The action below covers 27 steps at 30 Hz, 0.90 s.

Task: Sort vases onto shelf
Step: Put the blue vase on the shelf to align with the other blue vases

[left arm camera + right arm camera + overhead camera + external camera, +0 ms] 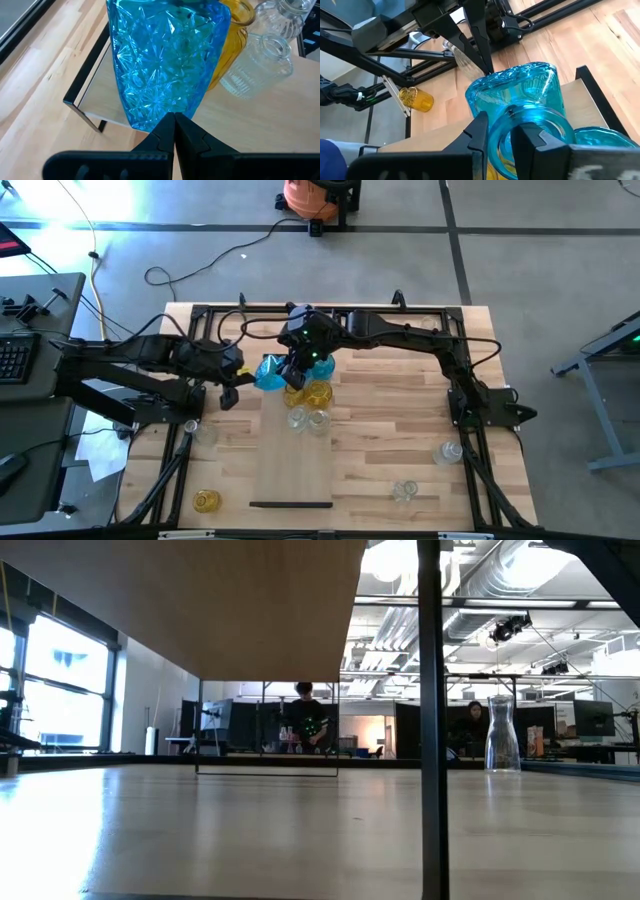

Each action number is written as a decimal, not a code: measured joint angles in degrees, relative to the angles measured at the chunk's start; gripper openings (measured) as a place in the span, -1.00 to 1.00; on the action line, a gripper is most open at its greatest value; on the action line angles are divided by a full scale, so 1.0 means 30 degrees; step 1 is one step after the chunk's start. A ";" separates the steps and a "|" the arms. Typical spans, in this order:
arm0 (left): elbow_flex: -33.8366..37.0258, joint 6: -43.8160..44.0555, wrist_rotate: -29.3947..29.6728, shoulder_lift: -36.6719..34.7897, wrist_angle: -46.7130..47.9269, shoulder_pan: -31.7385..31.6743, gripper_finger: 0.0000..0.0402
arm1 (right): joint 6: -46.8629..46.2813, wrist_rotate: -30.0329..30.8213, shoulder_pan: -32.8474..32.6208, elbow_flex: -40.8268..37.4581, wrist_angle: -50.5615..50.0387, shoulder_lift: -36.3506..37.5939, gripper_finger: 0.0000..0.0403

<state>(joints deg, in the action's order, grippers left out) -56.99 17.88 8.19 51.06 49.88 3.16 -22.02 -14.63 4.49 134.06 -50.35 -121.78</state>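
Left gripper (pixel 174 120) pressed shut, tips against the blue vase (pixel 165 60) just ahead – right gripper (pixel 500 131) clamped narrow on that vase's rim, tilted over the shelf (pixel 290 465) end, yellow vase (pixel 235 30) just beyond

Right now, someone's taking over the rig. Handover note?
Right pincer: shut on the rim of the blue cut-glass vase, at the pale wooden shelf's far end.
Left pincer: shut, empty, tips against that vase's base.
Done: two yellow glass vases and two clear glass vases stand on the shelf.
Left: clear vases and another yellow vase remain on the tabletop.
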 joint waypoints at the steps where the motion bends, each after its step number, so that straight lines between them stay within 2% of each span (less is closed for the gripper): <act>1: 0.0000 0.0003 -0.0007 -0.0096 0.0011 0.0000 -1.00 | 0.0005 0.0000 0.0000 0.0000 0.0038 0.0000 -0.83; 19: 0.0000 0.0347 -0.0184 -0.0382 0.0157 0.0000 -1.00 | 0.0503 -0.0358 0.0000 0.0000 0.0559 -0.0007 -0.82; 27: 0.0020 0.0458 -0.0583 -0.0360 0.0524 0.0000 -1.00 | 0.0204 -0.1136 -0.0029 0.0029 0.1590 -0.0313 -0.68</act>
<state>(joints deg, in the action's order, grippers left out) -56.93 19.26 6.44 49.98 51.45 3.16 -21.41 -18.04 4.40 134.15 -45.58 -122.72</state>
